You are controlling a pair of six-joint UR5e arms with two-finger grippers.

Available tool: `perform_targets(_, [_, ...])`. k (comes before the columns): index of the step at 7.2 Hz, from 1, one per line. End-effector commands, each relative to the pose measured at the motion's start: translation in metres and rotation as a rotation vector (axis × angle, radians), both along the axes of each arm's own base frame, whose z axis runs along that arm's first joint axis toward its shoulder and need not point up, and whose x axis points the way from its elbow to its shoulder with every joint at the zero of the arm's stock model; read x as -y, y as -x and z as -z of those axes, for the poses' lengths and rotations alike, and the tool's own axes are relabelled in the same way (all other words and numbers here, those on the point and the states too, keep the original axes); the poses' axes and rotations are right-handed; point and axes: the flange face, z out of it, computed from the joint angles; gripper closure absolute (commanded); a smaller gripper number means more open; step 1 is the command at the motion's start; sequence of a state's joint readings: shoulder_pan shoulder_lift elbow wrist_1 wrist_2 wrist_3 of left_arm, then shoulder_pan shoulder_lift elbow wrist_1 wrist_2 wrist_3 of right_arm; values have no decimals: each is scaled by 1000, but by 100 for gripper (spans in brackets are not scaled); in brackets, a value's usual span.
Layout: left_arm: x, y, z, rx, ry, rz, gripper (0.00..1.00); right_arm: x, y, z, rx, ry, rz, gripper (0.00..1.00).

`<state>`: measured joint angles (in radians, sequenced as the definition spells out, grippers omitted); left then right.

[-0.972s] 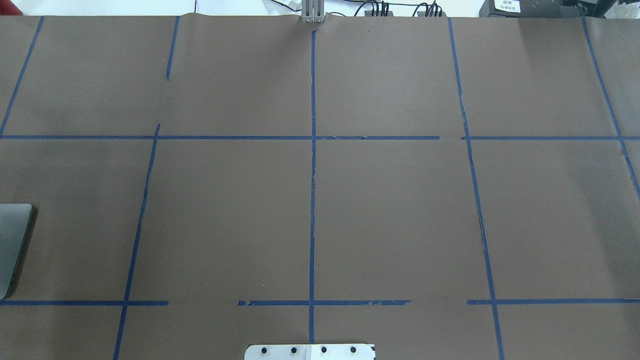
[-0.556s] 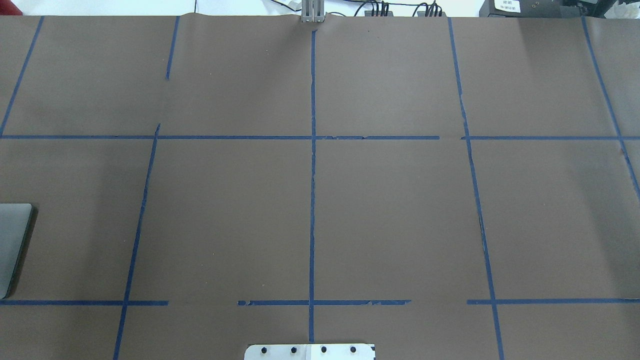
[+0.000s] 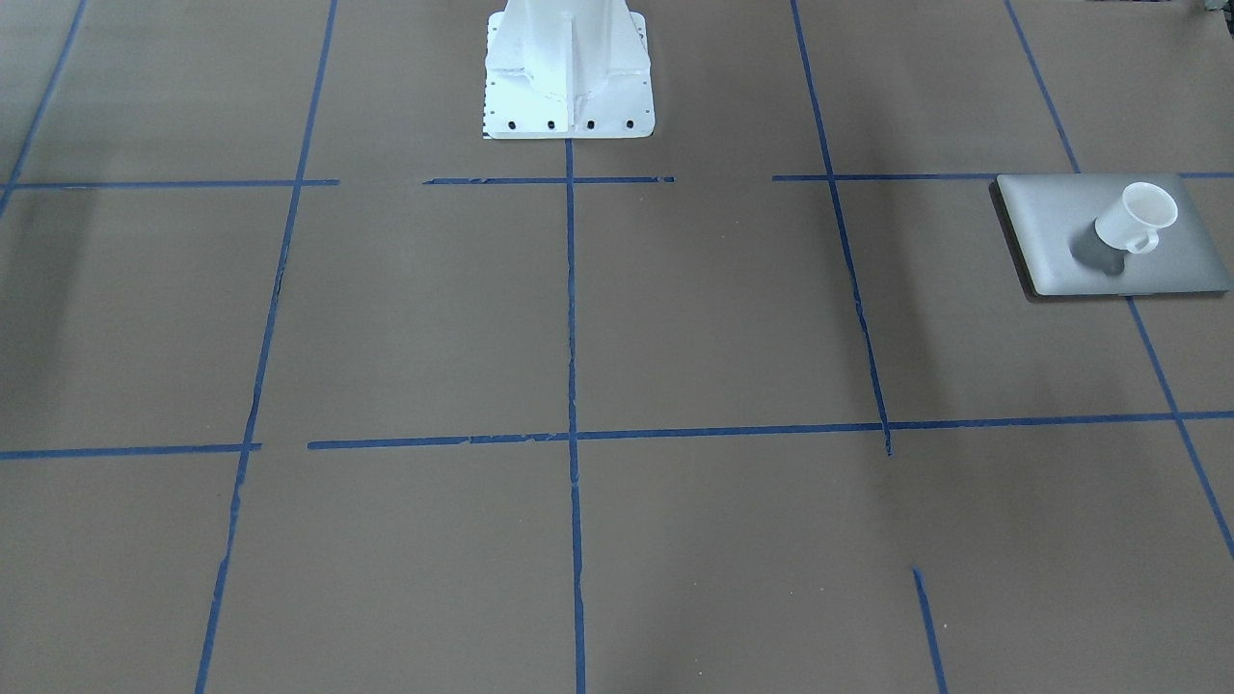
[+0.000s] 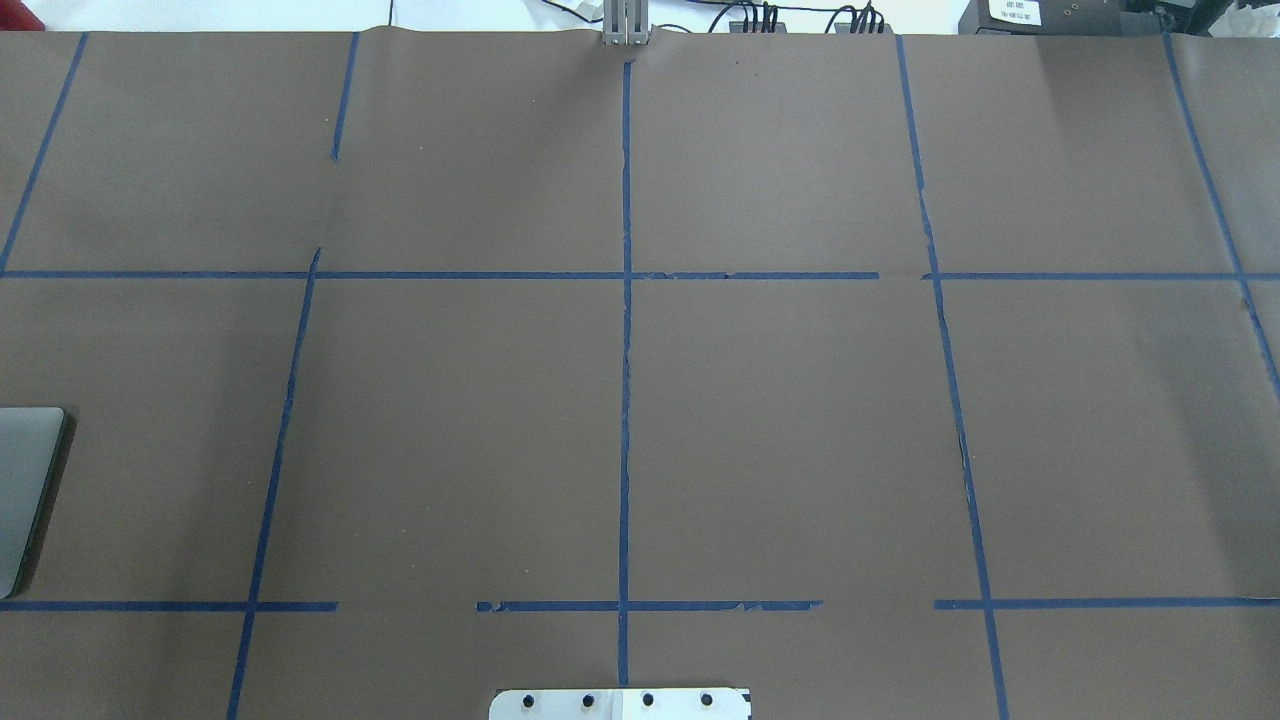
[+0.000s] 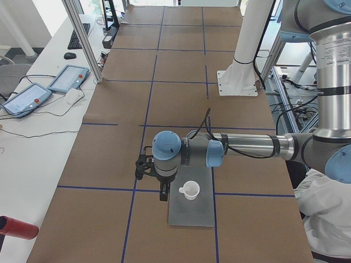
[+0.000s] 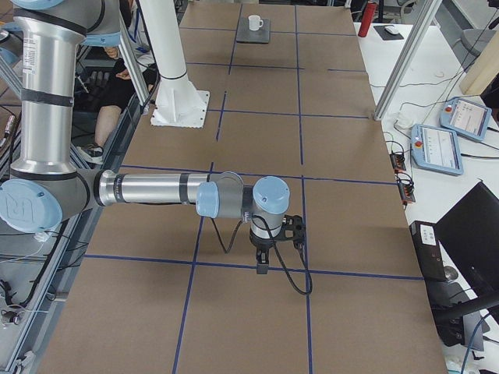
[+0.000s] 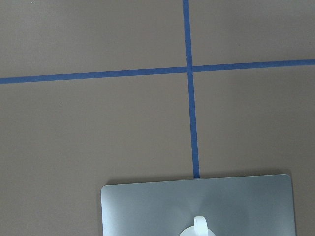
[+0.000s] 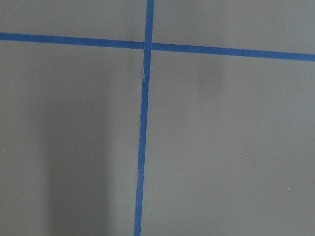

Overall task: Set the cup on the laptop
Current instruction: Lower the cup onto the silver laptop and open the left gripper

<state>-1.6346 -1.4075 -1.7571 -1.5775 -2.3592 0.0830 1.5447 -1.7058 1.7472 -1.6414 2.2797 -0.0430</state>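
The white cup point(image 3: 1138, 217) stands upright on the lid of the silver-grey laptop point(image 3: 1060, 241), at the table end on my left side. It also shows in the exterior left view point(image 5: 190, 190) and, far off, in the exterior right view point(image 6: 254, 22). The left wrist view shows the laptop point(image 7: 147, 206) and the cup's handle point(image 7: 201, 225) at its bottom edge. My left gripper point(image 5: 163, 196) hangs beside the cup, apart from it; I cannot tell whether it is open. My right gripper point(image 6: 263, 267) hangs over bare table far from the cup; I cannot tell its state either.
Brown paper with a blue tape grid covers the table. The white robot pedestal point(image 3: 567, 72) stands at the near middle edge. Teach pendants point(image 5: 68, 78) and a red bottle point(image 5: 16, 227) lie on the side bench. An aluminium post point(image 5: 82, 38) rises at the far edge.
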Motion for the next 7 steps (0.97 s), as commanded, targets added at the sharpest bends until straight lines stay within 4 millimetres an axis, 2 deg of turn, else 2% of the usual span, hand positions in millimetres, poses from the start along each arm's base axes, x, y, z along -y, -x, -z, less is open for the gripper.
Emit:
perform_targets(1, [1,0,5,2,-7,4,0,0,0,0,0,0,0,0])
perform_targets(2, [2,0,0,1,3,1,0,0,0,0,0,0,0,0])
perform_targets(7, [3,0,4,2,-7,0,0,0,0,0,1,0,0,0])
